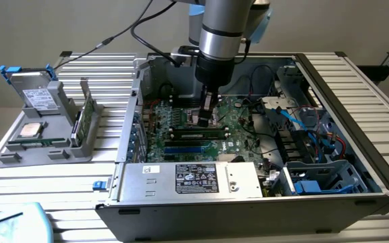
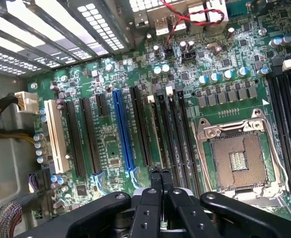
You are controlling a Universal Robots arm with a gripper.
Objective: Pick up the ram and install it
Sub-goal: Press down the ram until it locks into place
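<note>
The ram (image 1: 196,135), a dark-green stick with a pale label, stands in a slot across the motherboard (image 1: 181,119) inside the open computer case. My gripper (image 1: 204,120) hangs from the arm just behind and above it, fingers shut with nothing between them. I cannot tell whether the fingertips touch the stick's top edge. In the wrist view the shut gripper (image 2: 160,173) is over the row of long black memory slots (image 2: 171,134), beside the empty processor socket (image 2: 237,158).
A second green stick (image 1: 84,119) stands in the grey fixture (image 1: 46,149) at the exterior view's left, with a hard drive (image 1: 39,96) and a silver processor chip (image 1: 31,130). The power supply (image 1: 194,177) fills the case front. Cables and drive cages (image 1: 316,142) crowd the case's right.
</note>
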